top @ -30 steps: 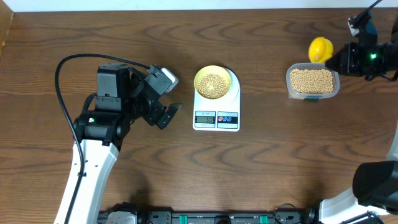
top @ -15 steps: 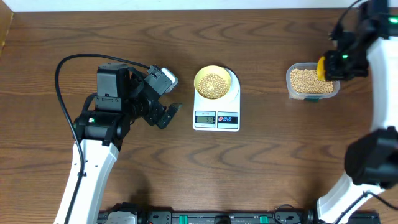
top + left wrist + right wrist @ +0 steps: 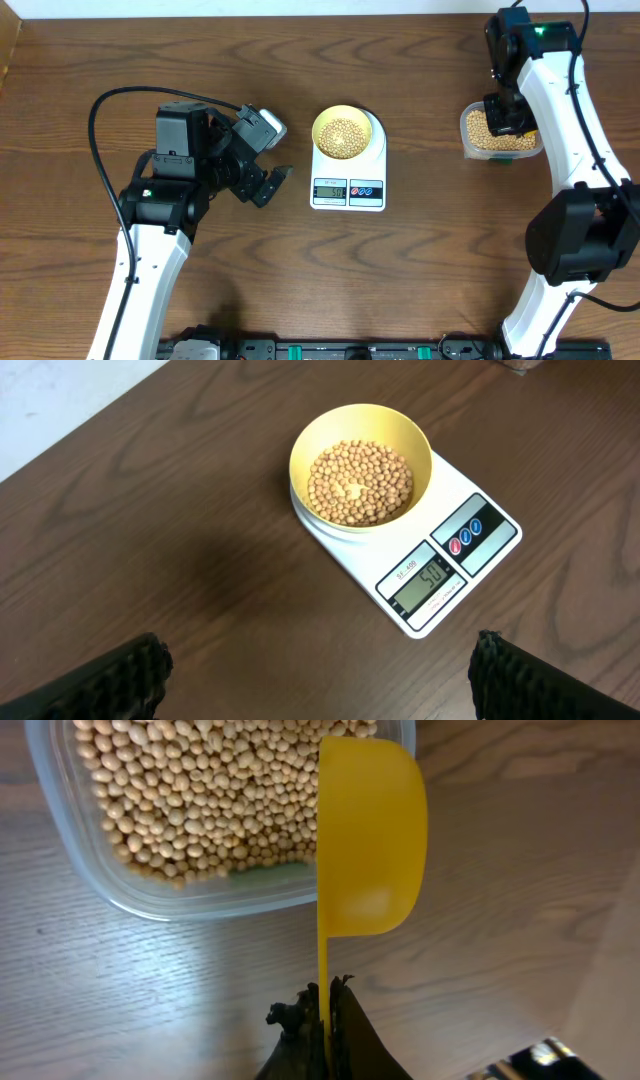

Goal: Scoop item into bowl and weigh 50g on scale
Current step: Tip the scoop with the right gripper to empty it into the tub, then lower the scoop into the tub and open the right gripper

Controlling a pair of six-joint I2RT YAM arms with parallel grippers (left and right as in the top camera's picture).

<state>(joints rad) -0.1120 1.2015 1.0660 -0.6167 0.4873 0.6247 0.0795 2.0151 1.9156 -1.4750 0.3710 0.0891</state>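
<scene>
**Table** (image 3: pixel 420 280): dark wood-grain top; carries everything listed below.

**Right arm** (image 3: pixel 560 110): white, reaching from the near right edge to the far right of the table and ending over the tub.

**Left arm** (image 3: pixel 150 250): white with a black wrist, at the left of the table, pointed toward the scale.

**Scale** (image 3: pixel 377 160): white, flat digital kitchen scale at mid-table. Its display and three buttons are at the near end, and the display reads what looks like 50.

**Tub** (image 3: pixel 130 895): clear rectangular plastic, far right, well apart from the scale, filled with beans (image 3: pixel 200 790).

**Bowl** (image 3: pixel 300 455): pale yellow, round, upright on the far end of the scale's platform. It holds a shallow heap of the same tan beans (image 3: pixel 360 480).

**Left gripper** (image 3: pixel 325 680): jaws spread wide with nothing between them. It sits just left of the scale, apart from it and from the bowl.

**Right gripper** (image 3: pixel 325 1020): clenched on the thin handle of the scoop.

**Scoop** (image 3: pixel 370 840): bright yellow, turned on edge with its rounded back to the right. Its cup sits over the tub's right-hand corner, beside the beans in the tub. Whether it touches them cannot be told. It is well right of the bowl and scale.
</scene>
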